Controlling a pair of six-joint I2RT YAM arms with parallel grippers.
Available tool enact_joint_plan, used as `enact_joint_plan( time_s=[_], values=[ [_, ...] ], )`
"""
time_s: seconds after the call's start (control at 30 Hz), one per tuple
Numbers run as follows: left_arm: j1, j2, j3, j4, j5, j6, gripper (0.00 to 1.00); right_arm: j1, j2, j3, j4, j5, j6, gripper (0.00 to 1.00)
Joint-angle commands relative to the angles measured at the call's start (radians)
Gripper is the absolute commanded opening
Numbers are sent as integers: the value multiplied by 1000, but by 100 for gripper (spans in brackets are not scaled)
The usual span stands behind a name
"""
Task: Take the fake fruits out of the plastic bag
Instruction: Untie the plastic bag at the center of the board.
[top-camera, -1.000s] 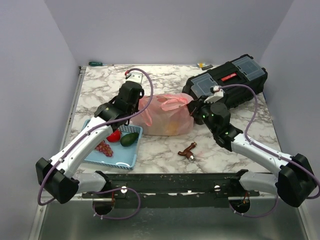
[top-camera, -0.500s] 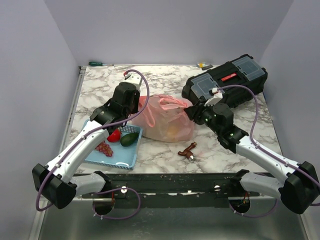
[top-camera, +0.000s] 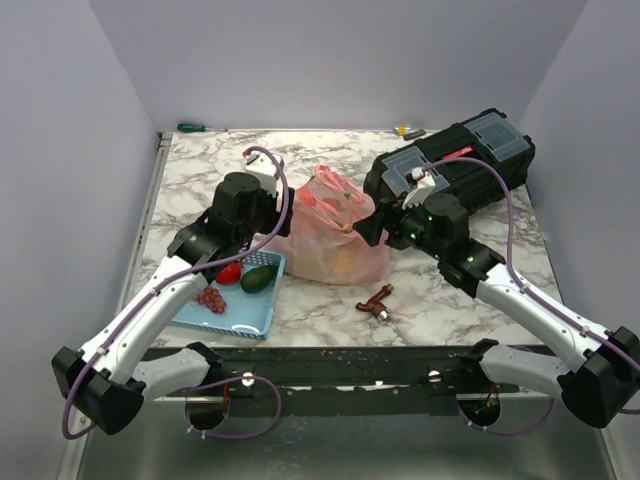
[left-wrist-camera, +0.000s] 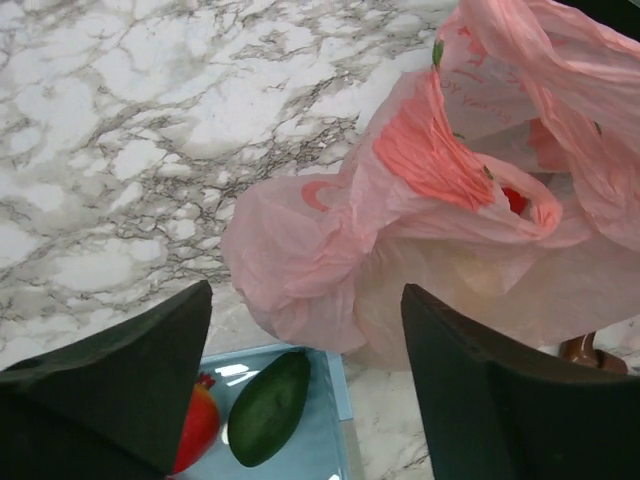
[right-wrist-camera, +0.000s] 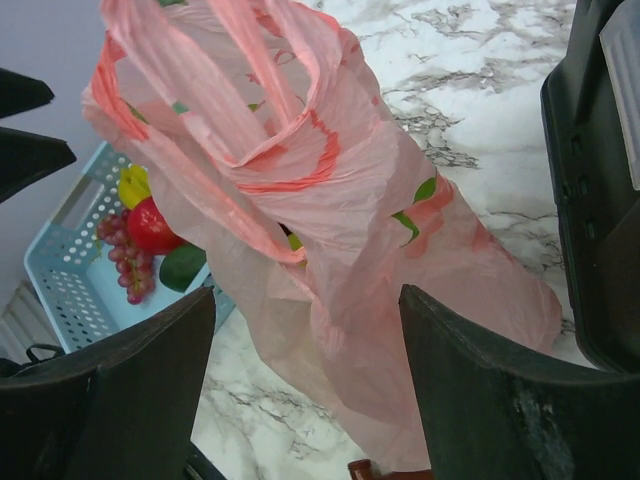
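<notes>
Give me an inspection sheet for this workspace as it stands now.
Surface: marble-pattern table, well lit.
Job's things: pink plastic bag crumpled at centre, handles up; fake fruits inside, a red one showing near the mouth.
Clutter: blue basket holding an avocado and grapes; black toolbox; small brown object near the front; screwdriver at the far edge.
End effectors: left end effector open; right end effector open; one on each side of the bag, holding nothing.
Cables: a purple cable loops off each arm.
Surroundings: plain lavender walls.
</notes>
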Motion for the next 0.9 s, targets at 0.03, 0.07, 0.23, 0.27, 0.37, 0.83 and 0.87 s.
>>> enact_joint_plan(
  time_s=[0.03,0.07,0.23,0.27,0.37,0.83,0.87],
  values=[
    [-3,-127,-73,115,85,60,85,5,-29,33,-65,-19,-63,80],
    [-6,-151,-90,131,117,76,87,5,-29,41,-67,-12,-68,81],
    [-122,-258,-191,237,180,219,99,4,-29,42,-48,-15,-59,82],
    [-155,-281,-221,258,176,253,99,4,-33,36,-37,-16,-49,82],
    [-270,-340,-336,401,15,343,99,4,-51,3,-6,-27,-28,82],
    [-453,-82,-641,1309,-329,1317,98,3,-118,-91,83,-18,-42,86],
    [-452,-44,-626,1323,-331,1351,98,4,-120,-93,82,-19,-42,86]
  ],
)
